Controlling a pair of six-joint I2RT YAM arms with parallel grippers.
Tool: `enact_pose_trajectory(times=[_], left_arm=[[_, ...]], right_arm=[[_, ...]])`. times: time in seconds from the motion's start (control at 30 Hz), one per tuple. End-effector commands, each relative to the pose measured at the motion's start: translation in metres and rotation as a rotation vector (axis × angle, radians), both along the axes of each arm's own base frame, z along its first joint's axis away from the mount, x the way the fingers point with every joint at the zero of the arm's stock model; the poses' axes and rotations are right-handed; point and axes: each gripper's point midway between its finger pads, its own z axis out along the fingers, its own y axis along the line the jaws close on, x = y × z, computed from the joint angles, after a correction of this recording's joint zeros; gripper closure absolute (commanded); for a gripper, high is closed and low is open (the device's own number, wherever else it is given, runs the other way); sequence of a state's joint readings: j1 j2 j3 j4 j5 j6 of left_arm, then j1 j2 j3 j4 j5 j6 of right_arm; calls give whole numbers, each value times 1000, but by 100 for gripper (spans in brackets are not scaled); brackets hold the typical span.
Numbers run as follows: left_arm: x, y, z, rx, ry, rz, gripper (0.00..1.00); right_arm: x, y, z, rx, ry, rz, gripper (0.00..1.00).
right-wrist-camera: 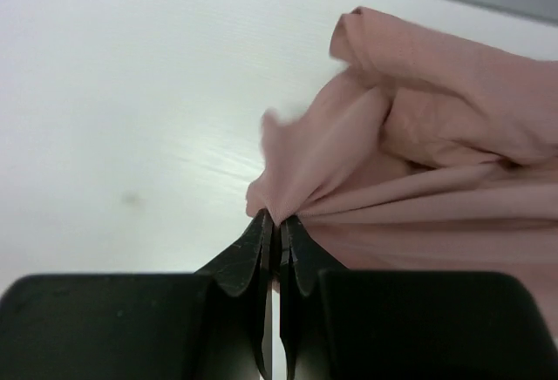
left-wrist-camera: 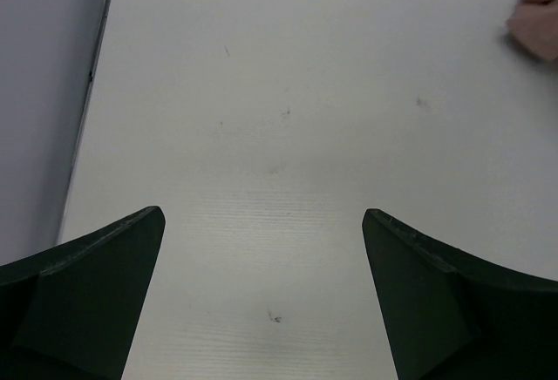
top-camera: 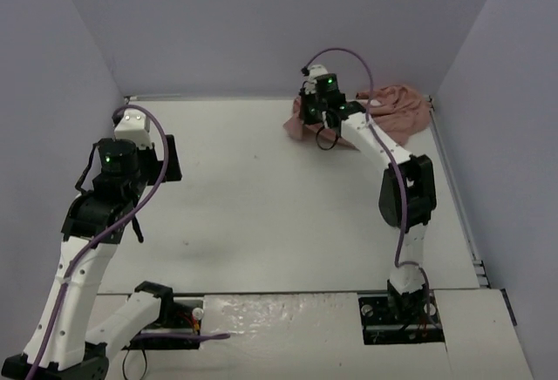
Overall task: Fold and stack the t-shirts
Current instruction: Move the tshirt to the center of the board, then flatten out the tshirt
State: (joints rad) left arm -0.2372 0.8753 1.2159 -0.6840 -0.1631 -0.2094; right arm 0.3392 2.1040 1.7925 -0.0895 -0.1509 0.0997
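A dusty-pink t-shirt point(top-camera: 403, 106) lies crumpled at the table's far right corner, against the back wall. My right gripper point(top-camera: 316, 115) is stretched out over its left end, and in the right wrist view its jaws point(right-wrist-camera: 281, 220) are shut on a pinched fold of the t-shirt point(right-wrist-camera: 418, 127), with cloth bunching out from the tips. My left gripper point(top-camera: 146, 190) hangs over the table's left side, far from the garment. Its fingers point(left-wrist-camera: 100, 284) stand wide open with bare table between them. A corner of the t-shirt point(left-wrist-camera: 539, 21) shows at the top right of the left wrist view.
The white table point(top-camera: 253, 197) is walled on the left, back and right. A rail point(top-camera: 453, 188) runs along its right edge. The arm bases and cables sit at the near edge point(top-camera: 174, 319).
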Motion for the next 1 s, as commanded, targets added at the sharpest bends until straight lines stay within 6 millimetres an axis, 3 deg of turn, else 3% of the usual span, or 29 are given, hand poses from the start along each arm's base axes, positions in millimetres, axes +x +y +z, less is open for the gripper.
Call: enact_pose_trajectory(times=[0.0, 0.03, 0.07, 0.1, 0.17, 0.2, 0.27, 0.3, 0.37, 0.47, 0.53, 0.6, 0.8, 0.97], left_arm=[[6, 0, 30, 4, -88, -2, 3], [6, -1, 29, 0, -84, -2, 3], [6, -2, 27, -10, -80, -2, 3], [6, -3, 26, -13, -78, -3, 3], [8, -6, 18, -38, -60, 3, 3], [8, -7, 14, -48, -51, 6, 3], [10, -9, 5, -68, -31, 13, 3], [12, -10, 0, -76, -19, 17, 3], [16, -12, -23, -91, 30, 35, 3], [22, -13, -45, -108, 73, 63, 3], [27, -12, -58, -109, 102, 83, 3], [31, -9, -73, -102, 132, 117, 3], [41, -3, -99, -96, 182, 160, 3], [48, 0, -110, -96, 205, 182, 3]], right_arm=[[-64, 97, 78, 105, -120, 170, 99], [-76, 112, 68, 105, -94, 200, 96], [-93, 131, 53, 104, -57, 242, 85], [-101, 136, 44, 99, -37, 256, 75], [-115, 143, 31, 100, 3, 257, 42], [-118, 142, 28, 101, 15, 247, 30], [-118, 127, 29, 85, 9, 193, 20], [-115, 119, 29, 71, 0, 159, 18], [-110, 79, 37, 26, -37, 33, 17], [-109, 28, 31, -1, -26, -109, 20], [-115, 11, 25, 15, 6, -135, 22], [-126, 0, 4, 12, 64, -137, 24], [-167, 27, -35, 117, 242, -43, 30], [-196, 49, -59, 84, 296, -47, 33]])
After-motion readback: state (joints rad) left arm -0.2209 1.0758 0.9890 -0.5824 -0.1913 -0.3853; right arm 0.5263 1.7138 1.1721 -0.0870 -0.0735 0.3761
